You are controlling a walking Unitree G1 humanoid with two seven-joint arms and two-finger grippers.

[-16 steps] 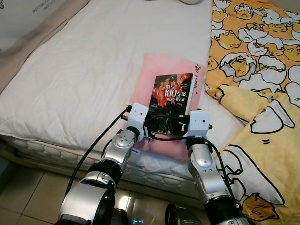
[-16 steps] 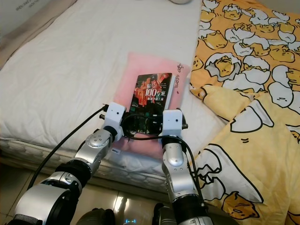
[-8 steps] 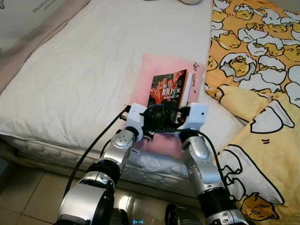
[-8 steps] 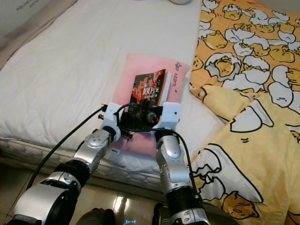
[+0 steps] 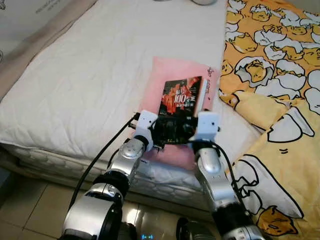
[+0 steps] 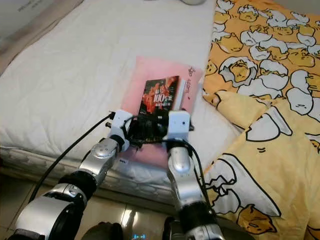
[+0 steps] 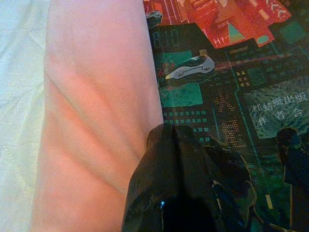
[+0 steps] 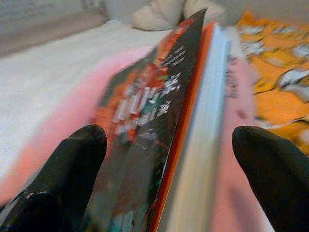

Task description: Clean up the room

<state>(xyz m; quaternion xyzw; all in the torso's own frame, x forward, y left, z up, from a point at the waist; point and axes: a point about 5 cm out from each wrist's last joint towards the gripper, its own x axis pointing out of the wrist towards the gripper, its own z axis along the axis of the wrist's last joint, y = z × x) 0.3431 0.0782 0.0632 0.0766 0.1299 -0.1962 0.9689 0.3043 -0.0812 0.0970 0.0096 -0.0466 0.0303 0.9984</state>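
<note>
I see a wide white quilted bed point(image 5: 100, 75) with a yellow egg-print duvet point(image 5: 280, 75) alongside. A flat pink pillow point(image 5: 165, 85) carries the dark red-and-teal paperback book point(image 5: 181, 100). My right tool point(image 8: 166, 159) stands wide open astride the book's right edge; I cannot tell how the left tool point(image 7: 186, 159) stands, resting on the cover.

Bedroom: bed point(image 5: 100, 75), cartoon duvet point(image 5: 280, 60) (home).

Both eye views look down on the bed point(image 5: 100, 75); wrist views sit close over the shared book point(image 5: 182, 97).
</note>
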